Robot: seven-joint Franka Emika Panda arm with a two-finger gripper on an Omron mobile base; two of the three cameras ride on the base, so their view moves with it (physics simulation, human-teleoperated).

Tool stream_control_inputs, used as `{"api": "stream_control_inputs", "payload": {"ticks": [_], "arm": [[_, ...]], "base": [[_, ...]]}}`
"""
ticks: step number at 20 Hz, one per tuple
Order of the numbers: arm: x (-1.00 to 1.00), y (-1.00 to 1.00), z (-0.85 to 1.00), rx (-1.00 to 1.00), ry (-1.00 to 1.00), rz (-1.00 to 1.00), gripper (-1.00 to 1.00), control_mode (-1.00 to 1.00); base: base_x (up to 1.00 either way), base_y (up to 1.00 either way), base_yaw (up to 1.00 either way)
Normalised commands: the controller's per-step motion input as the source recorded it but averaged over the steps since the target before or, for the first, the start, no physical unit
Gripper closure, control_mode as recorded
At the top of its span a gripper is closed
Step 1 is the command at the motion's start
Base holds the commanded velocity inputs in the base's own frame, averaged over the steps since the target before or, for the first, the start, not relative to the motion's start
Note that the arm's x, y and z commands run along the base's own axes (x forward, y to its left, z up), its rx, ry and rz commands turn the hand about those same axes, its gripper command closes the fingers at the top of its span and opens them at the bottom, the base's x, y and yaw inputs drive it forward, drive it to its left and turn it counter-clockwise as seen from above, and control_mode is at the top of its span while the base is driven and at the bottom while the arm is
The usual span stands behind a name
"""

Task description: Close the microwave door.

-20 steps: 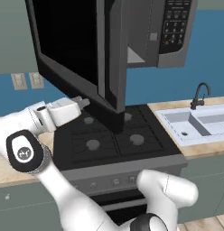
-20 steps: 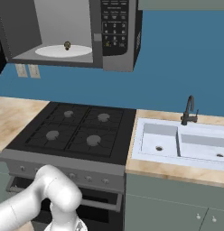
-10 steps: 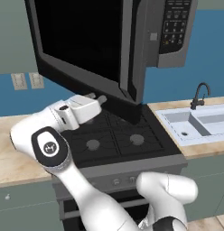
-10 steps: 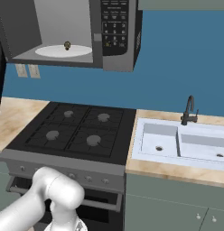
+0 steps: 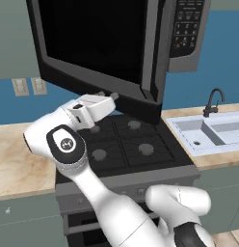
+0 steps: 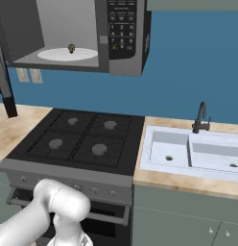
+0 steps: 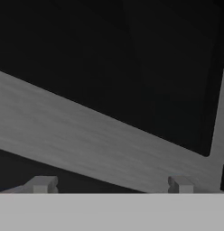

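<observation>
left base: rear-left, looking forward-down | right base: rear-right | shared: stove [image 5: 126, 140] | hand view: close on microwave door [image 7: 109, 135]

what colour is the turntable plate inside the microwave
White, a round turntable plate on the light grey floor of the microwave; clearest in the right base view.

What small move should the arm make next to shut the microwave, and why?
Probably keep pushing the microwave door toward the microwave. The claw sits against the door's lower frame, fingertips spread apart, and the door is swung out with the turntable plate exposed.
</observation>
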Motion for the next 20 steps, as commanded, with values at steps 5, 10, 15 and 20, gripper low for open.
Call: {"api": "stream_control_inputs", "payload": {"ticks": [5, 10, 15, 20], "arm": [[0.36, -0.1, 0.05, 0.0, 0.0, 0.06, -1.0, -1.0], [0.36, -0.08, 0.0, 0.0, 0.0, 0.11, -1.0, -1.0], [0.29, 0.0, 0.0, 0.0, 0.0, 0.15, -1.0, -1.0], [0.43, 0.0, 0.07, 0.0, 0.05, 0.15, -1.0, -1.0]], "base": [[0.0, 0.0, 0.0], [0.0, 0.0, 0.0], [0.0, 0.0, 0.0], [0.0, 0.0, 0.0]]}}
